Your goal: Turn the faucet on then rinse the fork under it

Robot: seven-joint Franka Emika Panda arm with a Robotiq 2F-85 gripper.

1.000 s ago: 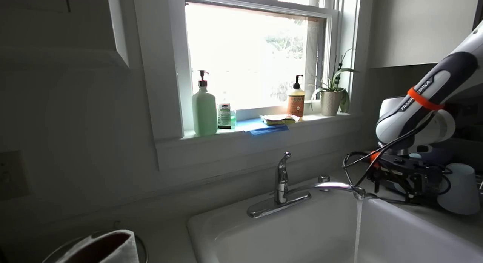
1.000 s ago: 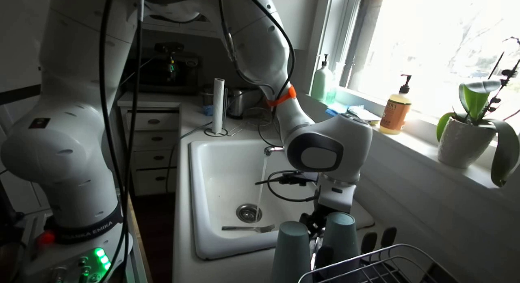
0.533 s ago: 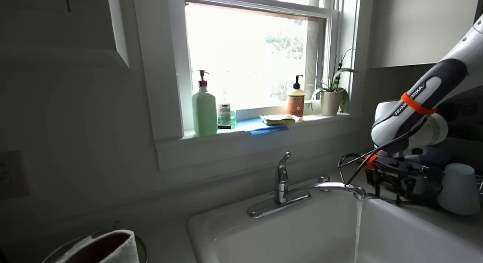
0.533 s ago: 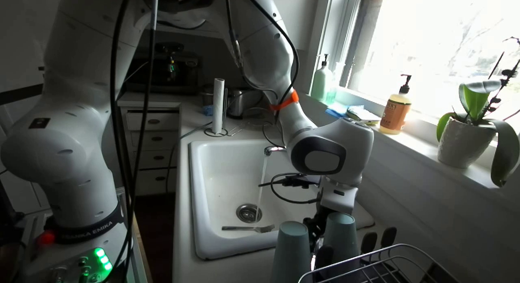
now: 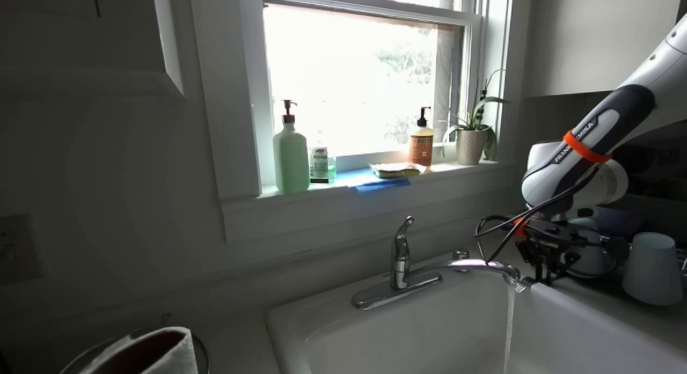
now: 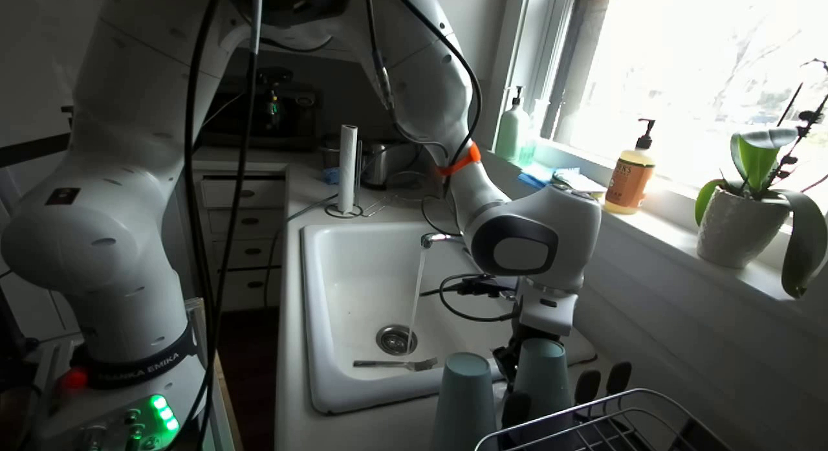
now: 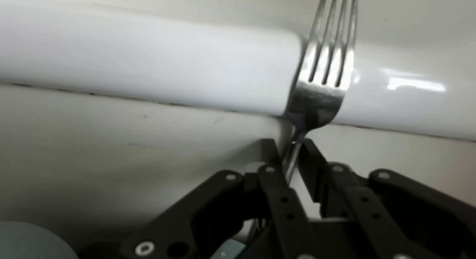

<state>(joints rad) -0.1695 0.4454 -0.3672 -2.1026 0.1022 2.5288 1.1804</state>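
Note:
Water runs from the silver faucet (image 5: pixel 400 261), and its stream (image 5: pixel 509 325) falls into the white sink; the spout (image 6: pixel 440 237) also shows in an exterior view. A metal fork (image 7: pixel 323 77) lies across the sink's rim, tines over the basin; those tines (image 5: pixel 525 284) appear beside the spout's end in an exterior view. My gripper (image 7: pixel 289 143) straddles its handle just behind the neck, jaws narrow but a small gap visible on the left side. A teal cup partly hides the gripper (image 6: pixel 508 360) in an exterior view. Another fork (image 6: pixel 396 365) rests on the basin floor near the drain.
Teal upturned cups (image 6: pixel 466 399) and a wire dish rack (image 6: pixel 582 431) stand close to the gripper. The sink's raised rim (image 7: pixel 167 62) runs under the fork. Soap bottles (image 5: pixel 421 146) and a potted plant (image 5: pixel 471 146) line the windowsill.
The arm has shifted toward the faucet. Its fingers have drawn together from wide apart to a narrow gap around the fork's handle. The fork's tines now show clearly beside the spout. Water keeps running.

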